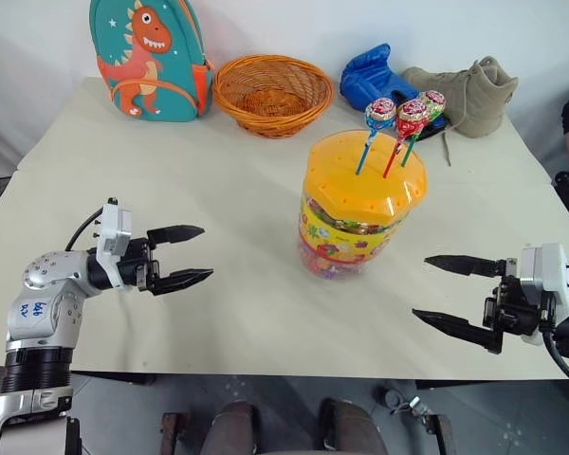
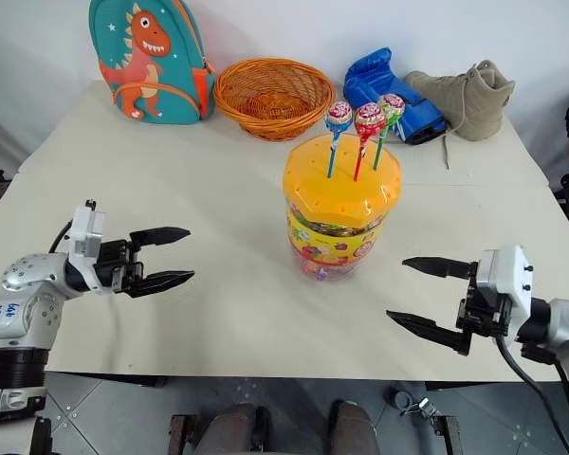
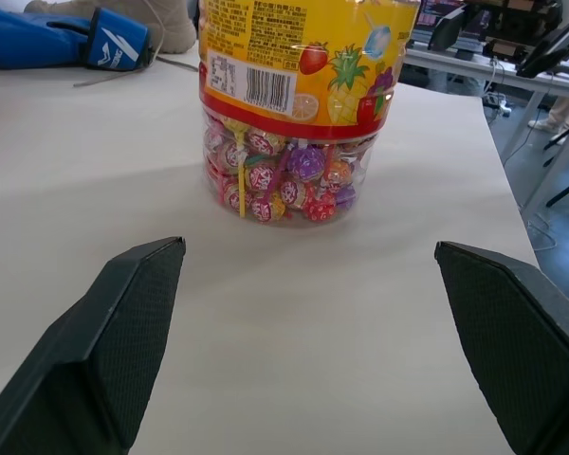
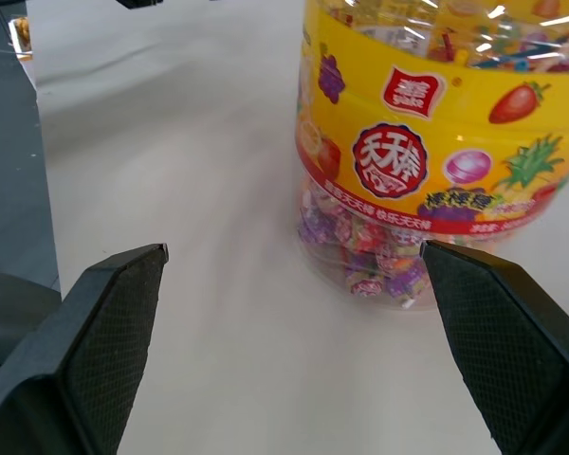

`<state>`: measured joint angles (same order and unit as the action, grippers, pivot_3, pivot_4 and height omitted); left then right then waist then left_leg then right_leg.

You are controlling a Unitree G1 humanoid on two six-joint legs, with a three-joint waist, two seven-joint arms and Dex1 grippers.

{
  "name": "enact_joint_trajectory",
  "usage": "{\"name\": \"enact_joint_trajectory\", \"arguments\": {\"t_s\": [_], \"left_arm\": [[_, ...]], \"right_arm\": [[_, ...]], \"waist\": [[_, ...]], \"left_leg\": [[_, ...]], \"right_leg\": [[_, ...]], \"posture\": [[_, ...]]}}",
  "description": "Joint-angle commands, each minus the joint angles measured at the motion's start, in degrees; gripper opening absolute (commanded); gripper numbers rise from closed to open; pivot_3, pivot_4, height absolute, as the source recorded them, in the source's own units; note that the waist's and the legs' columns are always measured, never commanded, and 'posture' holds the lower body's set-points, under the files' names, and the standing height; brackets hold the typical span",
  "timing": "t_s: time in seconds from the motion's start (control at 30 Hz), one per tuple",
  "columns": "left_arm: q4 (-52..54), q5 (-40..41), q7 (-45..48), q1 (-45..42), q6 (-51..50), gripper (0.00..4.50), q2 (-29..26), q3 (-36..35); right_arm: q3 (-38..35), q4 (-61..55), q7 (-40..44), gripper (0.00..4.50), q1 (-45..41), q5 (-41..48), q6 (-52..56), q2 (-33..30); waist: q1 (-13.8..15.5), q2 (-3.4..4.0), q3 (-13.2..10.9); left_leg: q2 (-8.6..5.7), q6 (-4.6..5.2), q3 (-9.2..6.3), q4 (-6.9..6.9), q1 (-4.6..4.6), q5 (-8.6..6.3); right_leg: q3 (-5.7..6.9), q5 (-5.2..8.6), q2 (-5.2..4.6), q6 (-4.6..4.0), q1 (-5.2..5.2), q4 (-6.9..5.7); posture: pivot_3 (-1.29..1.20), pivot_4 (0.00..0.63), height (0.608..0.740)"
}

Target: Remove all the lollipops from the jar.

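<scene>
Backpack (image 1: 150, 59), teal with an orange dinosaur print, stands upright at the far left of the pale table (image 1: 218, 313), against the wall. Left gripper (image 1: 192, 255) hovers over the near left part of the table, pointing toward the middle, its two black fingers spread apart with nothing between them, well short of the jar. Woven orange basket (image 1: 272, 93) sits at the far edge, just right of the backpack. Jar (image 1: 358, 204), a clear plastic tub with a domed orange-yellow lid dotted with small holes and a yellow fruit-printed label band, stands upright near the table's centre, between the two grippers and apart from both; wrapped candies show through its clear lower wall. Lollipops (image 1: 404, 118), three in blue, red and green wrappers with pinkish swirled tops, stand side by side in the far right part of the lid on a blue, a red and a green stick, leaning slightly to the right. Blue glove-like item (image 1: 375, 83) lies at the far edge behind the jar, touching a tan boot (image 1: 465, 93) on its side to the right. Right gripper (image 1: 434, 291) hovers over the near right edge of the table, pointing toward the jar, fingers spread wide and empty.
</scene>
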<state>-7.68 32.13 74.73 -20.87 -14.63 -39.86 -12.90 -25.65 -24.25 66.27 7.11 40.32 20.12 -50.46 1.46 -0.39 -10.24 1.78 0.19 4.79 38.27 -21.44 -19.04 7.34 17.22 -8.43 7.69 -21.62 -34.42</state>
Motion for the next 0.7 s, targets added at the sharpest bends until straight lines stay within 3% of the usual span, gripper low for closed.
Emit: {"name": "enact_joint_trajectory", "arguments": {"t_s": [0.03, 0.33, 0.57, 0.7], "left_arm": [[-0.40, -0.80, 0.27, -0.46, 0.97, 4.50, -1.39, 0.00], [-0.58, -2.22, -6.76, -1.63, -2.72, 4.50, -1.99, -0.40], [0.79, 0.61, -4.39, -4.15, -4.29, 4.50, -4.25, -2.20], [2.93, 2.77, -1.67, -9.92, -6.39, 4.50, -6.74, -1.34]], "right_arm": [[-2.42, -0.06, 0.11, 4.47, -0.72, 0.06, -1.11, -0.70], [-2.03, 0.58, -0.26, 4.47, -2.15, -0.30, -0.46, -0.85], [-3.87, -0.94, -1.23, 4.47, -2.34, 1.64, 1.47, -1.44], [-7.49, -4.25, -5.66, 4.47, -4.71, 7.72, 6.52, -2.16]], "waist": [[-0.02, 0.00, 0.00], [0.04, 0.00, 0.00], [0.02, 0.00, 0.00], [0.01, -0.04, -0.02]], "left_leg": [[0.00, 0.00, 0.00, 0.00, 0.00, 0.00], [0.00, 0.00, 0.01, 0.02, 0.02, 0.00], [0.00, 0.00, 0.02, 0.04, 0.02, 0.00], [0.00, 0.00, 0.02, 0.04, 0.02, 0.00]], "right_leg": [[0.00, 0.00, 0.00, 0.00, 0.00, 0.00], [-0.03, 0.00, 0.00, 0.00, 0.00, -0.04], [-0.03, 0.00, 0.00, 0.00, 0.00, -0.06], [-0.04, 0.00, 0.00, 0.00, 0.00, -0.09]], "posture": [[0.00, 0.150, 0.740], [0.00, 0.150, 0.740], [0.00, 0.150, 0.740], [0.00, 0.150, 0.740]]}}
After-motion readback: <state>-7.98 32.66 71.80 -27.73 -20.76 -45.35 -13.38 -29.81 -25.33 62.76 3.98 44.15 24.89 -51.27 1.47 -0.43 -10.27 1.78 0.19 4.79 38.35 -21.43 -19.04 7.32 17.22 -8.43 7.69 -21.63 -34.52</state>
